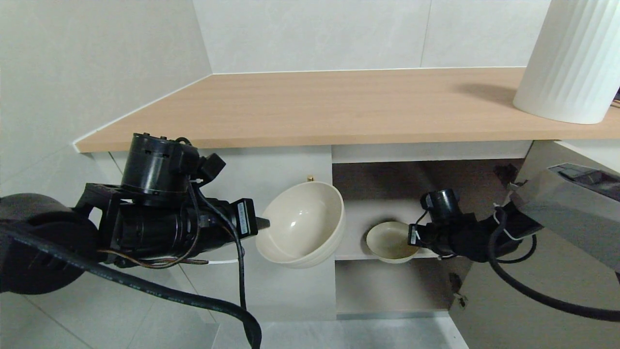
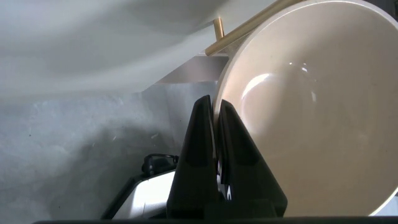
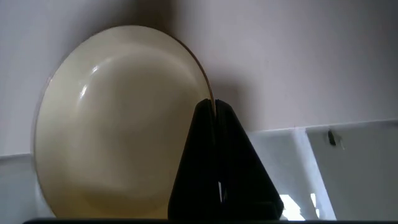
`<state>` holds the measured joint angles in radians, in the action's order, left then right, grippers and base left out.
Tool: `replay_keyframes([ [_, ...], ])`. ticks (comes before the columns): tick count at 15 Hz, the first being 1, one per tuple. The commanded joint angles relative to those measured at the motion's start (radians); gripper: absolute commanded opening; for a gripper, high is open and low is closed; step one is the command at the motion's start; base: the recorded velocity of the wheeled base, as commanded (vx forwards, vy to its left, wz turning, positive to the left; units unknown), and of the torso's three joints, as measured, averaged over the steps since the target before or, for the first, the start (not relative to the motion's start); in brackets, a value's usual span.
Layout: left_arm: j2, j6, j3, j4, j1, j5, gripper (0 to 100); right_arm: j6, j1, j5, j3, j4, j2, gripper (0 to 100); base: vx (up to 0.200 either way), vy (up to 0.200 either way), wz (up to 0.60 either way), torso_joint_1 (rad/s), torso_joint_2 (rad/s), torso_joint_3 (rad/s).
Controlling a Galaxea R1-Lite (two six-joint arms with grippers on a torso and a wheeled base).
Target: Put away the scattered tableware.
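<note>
Left gripper (image 1: pixel 264 224), jaws pinching the large cream bowl (image 1: pixel 302 225) by its rim, hangs before the closed white cabinet door (image 1: pixel 286 165). Right gripper (image 1: pixel 411 235) clamps a small cream dish (image 1: pixel 390 241) at the open cabinet shelf (image 1: pixel 351 237).

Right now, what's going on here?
Both arms hold tableware below the wooden counter. The left end effector pinches the rim of a large cream bowl, tilted on edge in front of the closed cabinet door. The right end effector pinches a smaller cream dish inside the open cabinet, at its shelf.
</note>
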<state>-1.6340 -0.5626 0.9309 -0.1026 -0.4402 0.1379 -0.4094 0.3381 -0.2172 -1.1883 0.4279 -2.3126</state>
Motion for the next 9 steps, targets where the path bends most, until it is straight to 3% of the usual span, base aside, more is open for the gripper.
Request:
replay_keyframes([
  [1, -0.001, 0.000, 0.000, 0.000, 0.000, 0.000, 0, 0.003, -0.008, -0.017, -0.005, 0.035, -0.050, 0, 0.000, 0.000, 0.00, 0.000, 0.00, 0.000],
  [9, -0.006, 0.000, 0.000, 0.000, 0.000, 0.006, 0, 0.003, -0.022, -0.097, -0.057, 0.107, -0.116, 0, 0.000, 0.000, 0.00, 0.000, 0.00, 0.000],
])
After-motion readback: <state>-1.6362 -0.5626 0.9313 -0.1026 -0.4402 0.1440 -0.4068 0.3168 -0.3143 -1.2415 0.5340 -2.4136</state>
